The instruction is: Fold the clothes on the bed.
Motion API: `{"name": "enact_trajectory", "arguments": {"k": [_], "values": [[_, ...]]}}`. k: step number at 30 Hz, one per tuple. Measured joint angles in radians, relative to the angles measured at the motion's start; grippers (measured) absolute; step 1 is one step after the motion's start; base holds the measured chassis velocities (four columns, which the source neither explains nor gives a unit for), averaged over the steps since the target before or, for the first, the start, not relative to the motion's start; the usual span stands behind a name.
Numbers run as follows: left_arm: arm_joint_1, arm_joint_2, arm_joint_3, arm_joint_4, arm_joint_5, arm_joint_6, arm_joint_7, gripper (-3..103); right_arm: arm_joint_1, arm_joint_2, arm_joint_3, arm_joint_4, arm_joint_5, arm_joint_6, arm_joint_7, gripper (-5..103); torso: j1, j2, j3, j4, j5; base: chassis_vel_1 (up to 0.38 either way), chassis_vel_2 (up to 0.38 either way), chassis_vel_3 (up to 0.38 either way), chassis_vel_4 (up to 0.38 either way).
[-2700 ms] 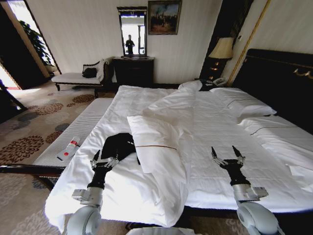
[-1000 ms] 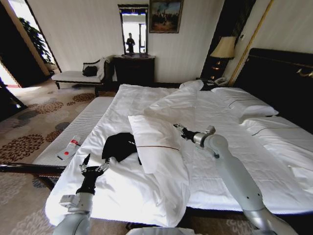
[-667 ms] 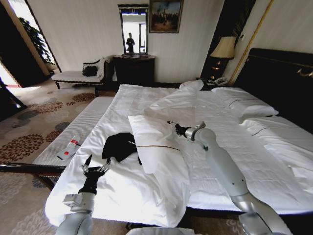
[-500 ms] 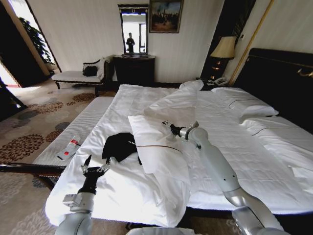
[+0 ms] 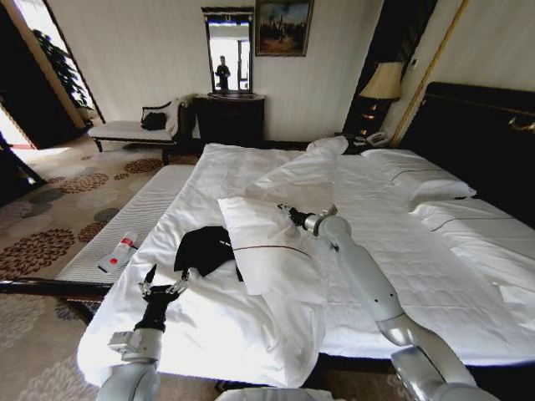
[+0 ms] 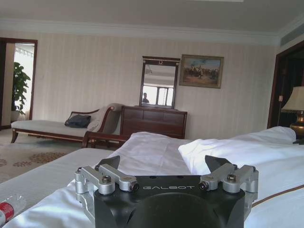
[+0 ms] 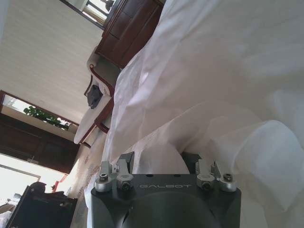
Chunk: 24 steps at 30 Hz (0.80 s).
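your right gripper (image 5: 290, 211) is reaching far out over the bed (image 5: 435, 251), its arm stretched across the white duvet, and the fingers are sitting at the upper corner of the white pillow (image 5: 263, 242) that is lying in the middle of the bedding. in the right wrist view the right gripper (image 7: 164, 161) is spread, with a fold of white pillow fabric bulging up between the two fingers (image 7: 125, 160); you cannot tell from here whether they are pressing on it, and nothing is gripped.

the black t-shirt (image 5: 203, 249) is lying crumpled on the sheet near the foot-side corner of the bed, just left of the pillow and touching its edge. it is bunched into a heap, its long axis running roughly from the pillow down toward the left gripper (image 5: 162, 286), and the lettering is hidden in the folds.

your left gripper is hovering low over the sheet just short of the shirt, pointing toward it, fingers (image 6: 110, 167) spread wide and holding nothing.

a small red-and-white tube (image 5: 118, 251) is lying on the white-cushioned bench (image 5: 100, 251) beside the bed, well apart from the shirt.
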Motion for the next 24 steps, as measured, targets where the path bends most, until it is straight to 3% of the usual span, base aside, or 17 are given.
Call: {"name": "enact_trajectory", "arguments": {"k": [1, 4, 6, 12, 15, 24], "values": [[0.0, 0.0, 0.0, 0.0, 0.0, 0.0, 0.0, 100, 0.0, 0.0, 0.0, 0.0, 0.0, 0.0, 0.0, 59, 0.0, 0.0, 0.0, 0.0, 0.0, 0.0, 0.0, 0.0, 0.0], [-0.001, -0.002, 0.002, 0.001, 0.001, -0.001, 0.0, 100, -0.008, 0.002, 0.001, 0.006, -0.019, 0.014, -0.022, 43, 0.0, 0.0, 0.0, 0.0, 0.0, 0.0, 0.0, 0.0, 0.0], [-0.002, -0.002, 0.002, 0.001, 0.001, -0.001, 0.0, 100, -0.009, 0.002, 0.001, 0.008, -0.02, 0.014, -0.022, 43, 0.0, 0.0, 0.0, 0.0, 0.0, 0.0, 0.0, 0.0, 0.0], [-0.002, -0.001, 0.004, 0.005, 0.001, -0.004, 0.0, 100, -0.027, -0.005, 0.016, 0.037, -0.029, 0.022, -0.024, 16, 0.0, 0.0, 0.0, 0.0, 0.0, 0.0, 0.0, 0.0, 0.0], [-0.001, 0.002, 0.005, 0.005, 0.001, -0.006, 0.0, 100, -0.042, -0.011, 0.026, 0.061, -0.07, 0.069, -0.058, 5, 0.0, 0.0, 0.0, 0.0002, 0.0, 0.0, 0.0, 0.0, 0.0], [0.002, 0.013, 0.006, -0.005, 0.005, -0.008, -0.001, 100, -0.123, -0.058, 0.092, 0.164, -0.153, 0.184, -0.189, 1, 0.0, 0.0, 0.0, -0.0001, 0.0002, 0.0, 0.0, 0.0, 0.0]]}}
